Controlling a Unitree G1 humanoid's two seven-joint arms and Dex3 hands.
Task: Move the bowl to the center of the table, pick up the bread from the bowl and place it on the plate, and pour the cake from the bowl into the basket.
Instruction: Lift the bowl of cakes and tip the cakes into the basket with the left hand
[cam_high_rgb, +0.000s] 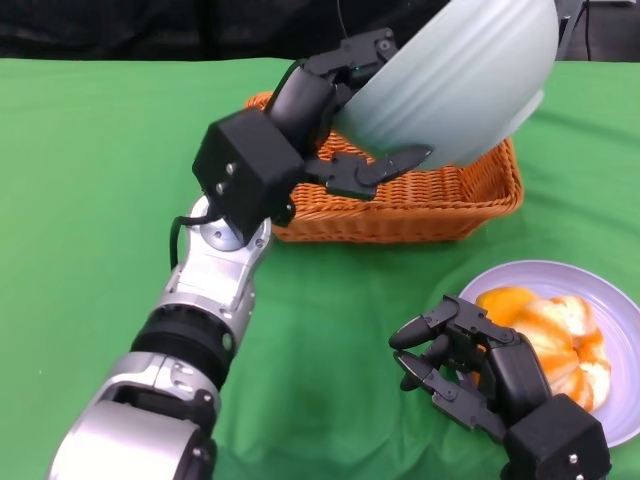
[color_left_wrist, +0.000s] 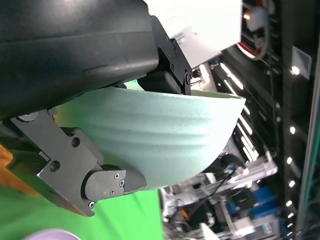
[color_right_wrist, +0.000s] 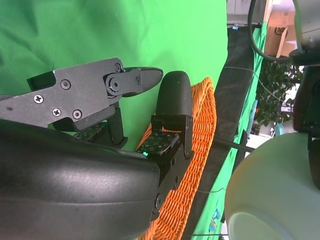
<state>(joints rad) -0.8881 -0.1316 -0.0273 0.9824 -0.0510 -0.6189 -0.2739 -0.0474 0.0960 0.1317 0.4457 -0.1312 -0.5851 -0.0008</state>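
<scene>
Bowl (cam_high_rgb: 465, 75), pale green and ribbed, is lifted off the table and tipped steeply over the wicker basket (cam_high_rgb: 420, 205) at the far side of the green table (cam_high_rgb: 90, 160); its outer wall faces the robot, so I cannot tell what is inside it. Left hand (cam_high_rgb: 330, 110) grasps the bowl by the rim, some fingers over the top edge and others pressed against the outer wall beneath; the left wrist view shows the same clamp on the ribbed side (color_left_wrist: 150, 135). Basket sits directly under the tilted bowl; its woven orange wall also shows in the right wrist view (color_right_wrist: 195, 150), beyond the right hand's fingers. Nearer the robot and to its right stands a pale lilac plate (cam_high_rgb: 610, 300) with bread (cam_high_rgb: 555, 335) lying on it, golden and glossy. Right hand (cam_high_rgb: 470, 370) hovers just beside the plate's left edge, fingers loosely curled and apart, holding nothing.
</scene>
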